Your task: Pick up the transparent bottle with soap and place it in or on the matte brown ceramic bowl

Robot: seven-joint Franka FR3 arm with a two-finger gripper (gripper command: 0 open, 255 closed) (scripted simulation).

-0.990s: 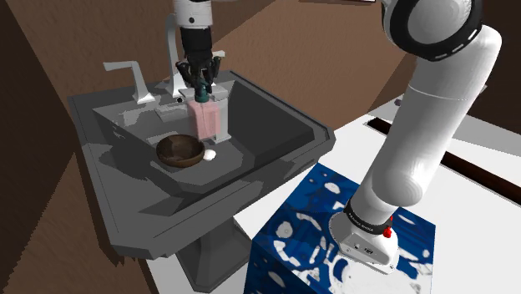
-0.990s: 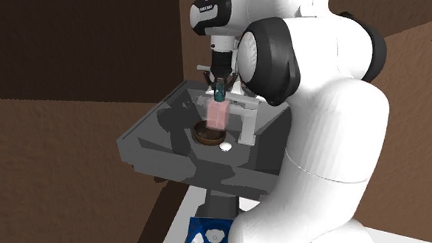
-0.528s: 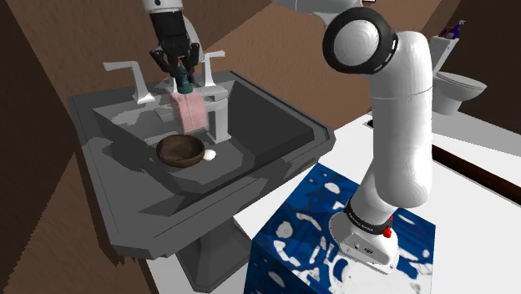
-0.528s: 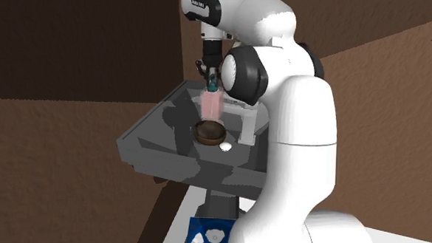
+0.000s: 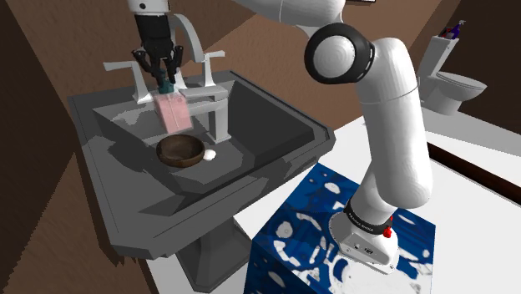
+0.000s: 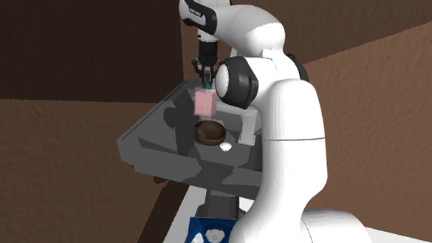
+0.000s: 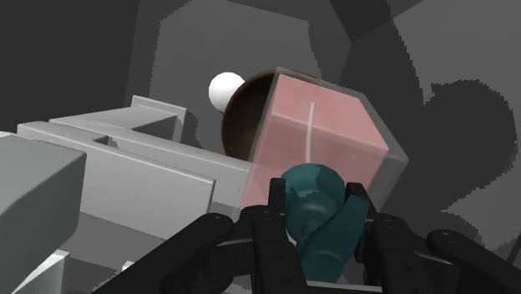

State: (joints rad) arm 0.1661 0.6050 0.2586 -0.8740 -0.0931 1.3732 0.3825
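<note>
Both fingers (image 7: 275, 213) of the gripper (image 5: 165, 77) clamp the bottle (image 5: 174, 114) by its cap (image 7: 311, 200), so it hangs tilted over the sink (image 5: 317, 131), near the bowl (image 5: 180, 151).

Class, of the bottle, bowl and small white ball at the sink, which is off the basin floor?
The pink bottle: the gripper clasps its teal cap in the air, while the brown bowl and white ball sit in the basin.

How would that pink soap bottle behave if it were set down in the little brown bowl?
It looks stiff: the bottle hangs square-edged from the gripper, clasped by its teal pump. Tall with flat sides, it would likely lean or tip in the rounded bowl rather than roll.
</note>
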